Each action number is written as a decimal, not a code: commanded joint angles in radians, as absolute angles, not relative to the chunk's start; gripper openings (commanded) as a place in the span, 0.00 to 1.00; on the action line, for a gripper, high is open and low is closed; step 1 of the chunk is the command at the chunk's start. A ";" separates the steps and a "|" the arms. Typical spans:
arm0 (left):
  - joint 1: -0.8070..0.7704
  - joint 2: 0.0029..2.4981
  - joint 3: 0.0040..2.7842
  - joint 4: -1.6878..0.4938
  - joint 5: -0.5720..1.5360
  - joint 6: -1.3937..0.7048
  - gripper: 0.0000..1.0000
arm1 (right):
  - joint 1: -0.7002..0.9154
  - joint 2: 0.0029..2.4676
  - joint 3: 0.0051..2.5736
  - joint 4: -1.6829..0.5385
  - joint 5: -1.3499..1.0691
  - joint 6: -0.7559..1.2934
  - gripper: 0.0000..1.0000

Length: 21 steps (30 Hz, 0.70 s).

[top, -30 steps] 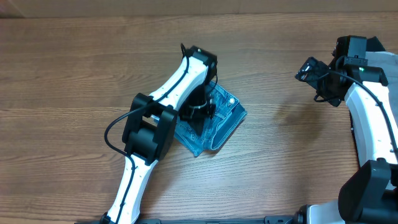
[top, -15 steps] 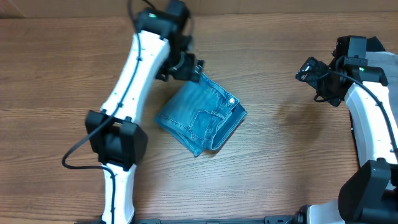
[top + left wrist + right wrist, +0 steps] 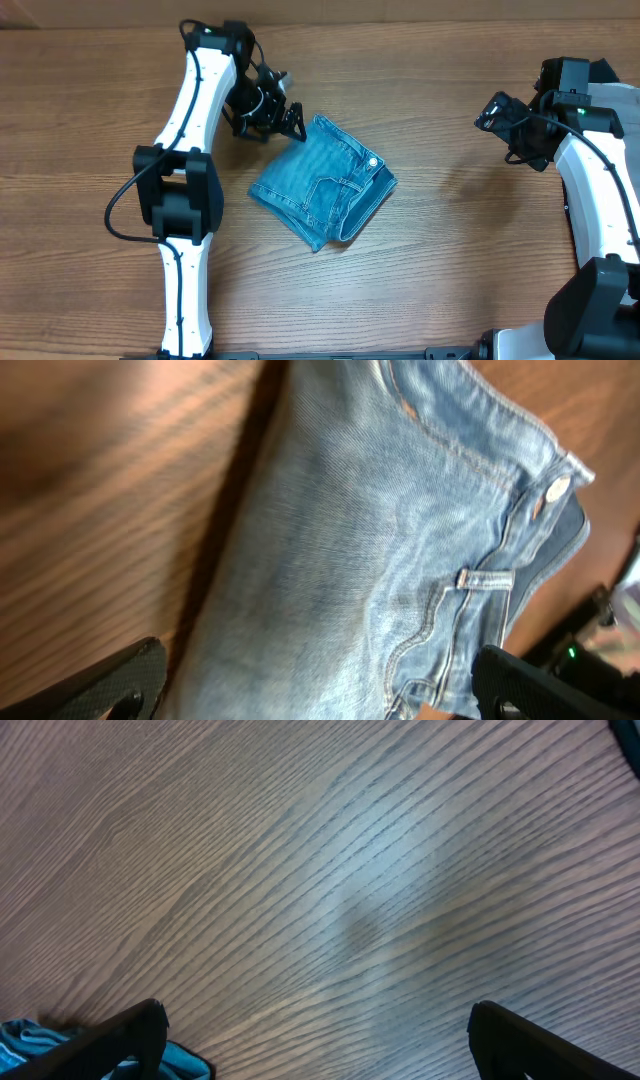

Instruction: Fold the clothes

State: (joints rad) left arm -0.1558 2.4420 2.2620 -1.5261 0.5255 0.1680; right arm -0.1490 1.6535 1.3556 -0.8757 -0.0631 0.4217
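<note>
Overhead, the left gripper (image 3: 288, 120), pressed on the folded jeans (image 3: 322, 185) a second ago, now hangs wide open and empty beside their upper-left edge, mid table (image 3: 450, 250). The right gripper (image 3: 497, 110), open and empty, has not moved. Only the left wrist view shows the belt loop (image 3: 485, 580).

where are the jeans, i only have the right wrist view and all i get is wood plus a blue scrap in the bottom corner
Observer: The jeans lie folded in a compact bundle near the middle of the table.
Operator: is the left arm holding them
Observer: No. The left pincer is open beside the bundle's far corner, gripping nothing.
Operator: which side is up
Observer: The front, with the metal button at the corner nearest the right arm.
</note>
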 commanded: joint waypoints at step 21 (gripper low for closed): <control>-0.184 2.644 2.252 -1.518 0.445 0.247 0.82 | -0.146 1.652 1.362 -0.873 -0.053 0.419 1.00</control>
